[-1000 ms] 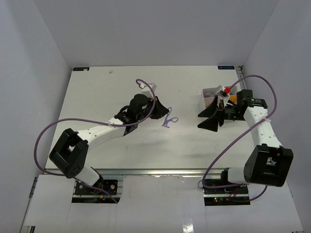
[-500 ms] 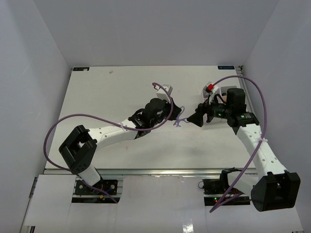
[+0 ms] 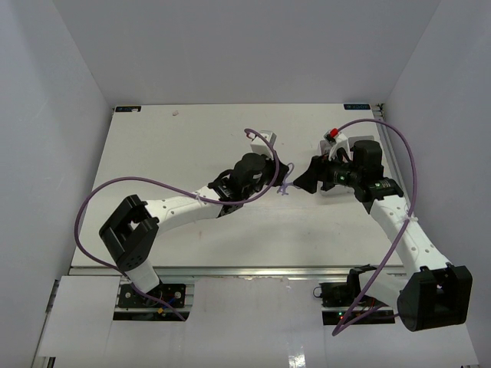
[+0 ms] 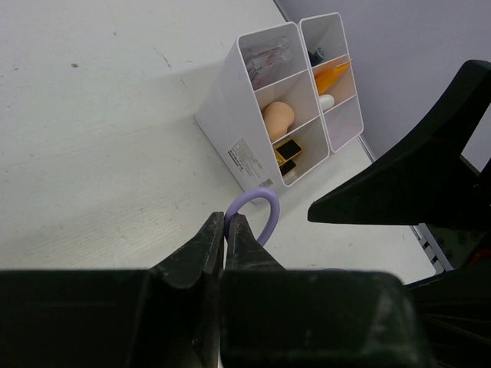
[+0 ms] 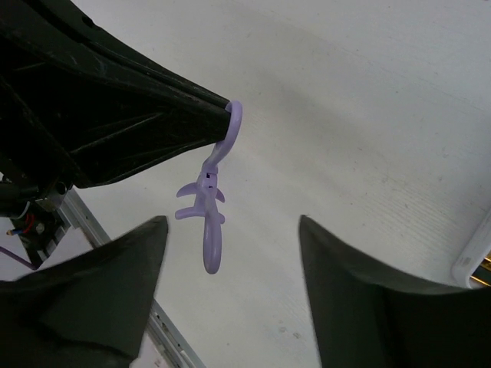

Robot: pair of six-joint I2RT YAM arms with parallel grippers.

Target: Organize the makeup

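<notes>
My left end effector (image 4: 226,230) is pinched tight on the purple loop (image 5: 209,207). It grips the top ring, so the rest dangles free below, clear of the table (image 4: 92,138). That's deliberate, I'd say: hung out like this, the lower ring and those little side prongs are exposed for another grab.

And here's my right end effector (image 5: 230,222), jaws spread wide, one on each side of the dangling piece and touching nothing as far as I can see. The two are nose to nose, up over the middle of the table. It looks like a hand-over in the making. The white tray (image 4: 230,130) sits on the right arm's side, so passing the loop across makes sense.

The tray has company: a beige sponge (image 4: 278,119) in one compartment, a black-gold case (image 4: 290,149) in the one beside it, and an orange tube (image 4: 331,77) further over.

Next, I reckon, the right closes on the lower ring before the left lets go. The thing is thin and could swing, so a miss is possible.
</notes>
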